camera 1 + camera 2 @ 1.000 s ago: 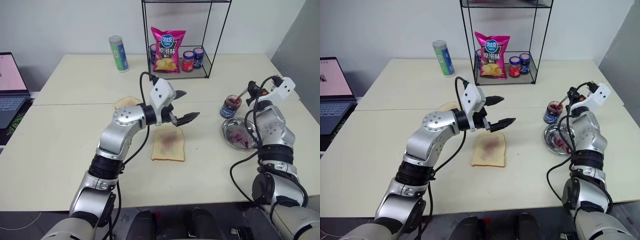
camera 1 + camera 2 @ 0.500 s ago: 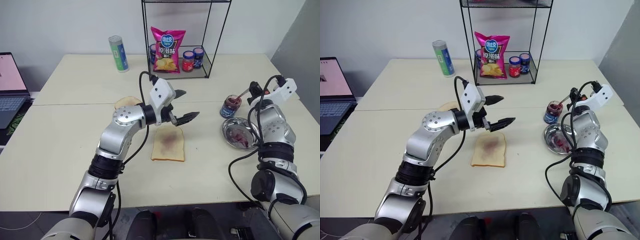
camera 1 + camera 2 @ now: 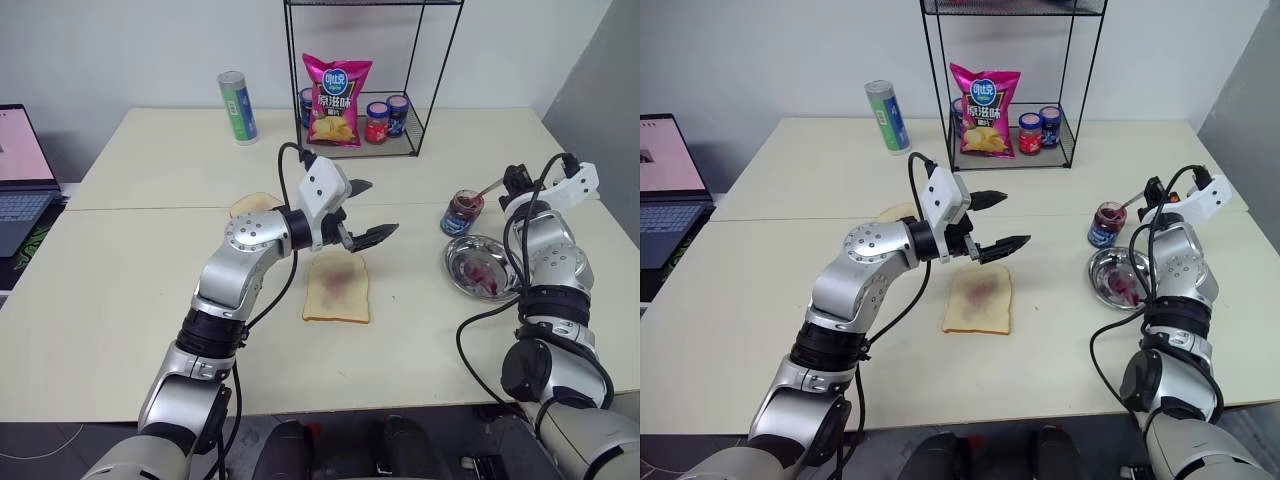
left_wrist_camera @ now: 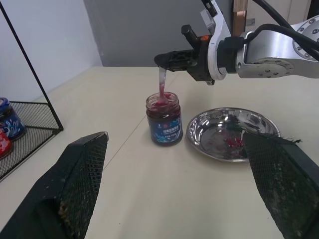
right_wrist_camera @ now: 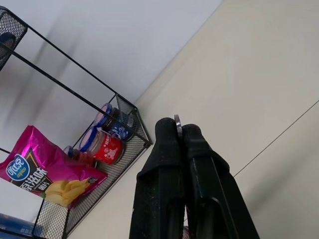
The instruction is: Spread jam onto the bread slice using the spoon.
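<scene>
From the head views we count two bread pieces: the bread slice [image 3: 337, 286] with jam [image 3: 338, 273] at its centre, and a second slice [image 3: 254, 205] at its ten o'clock. Our left gripper [image 3: 367, 212] hangs wide open well above the slice.

In the left wrist view, one open jar [image 4: 164, 118], one steel dish [image 4: 232, 134]; our right gripper [image 4: 167, 60], at the jar's twelve o'clock, pinches the spoon [image 4: 162, 82], which dips into the jar.

In the right wrist view, the fingers [image 5: 167, 144] press together on the spoon's handle.

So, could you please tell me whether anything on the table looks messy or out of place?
Only jam mess: the steel dish is smeared with red-purple jam, and the bread slice carries a smear at its centre. Nothing looks tipped or spilled on the table.
</scene>
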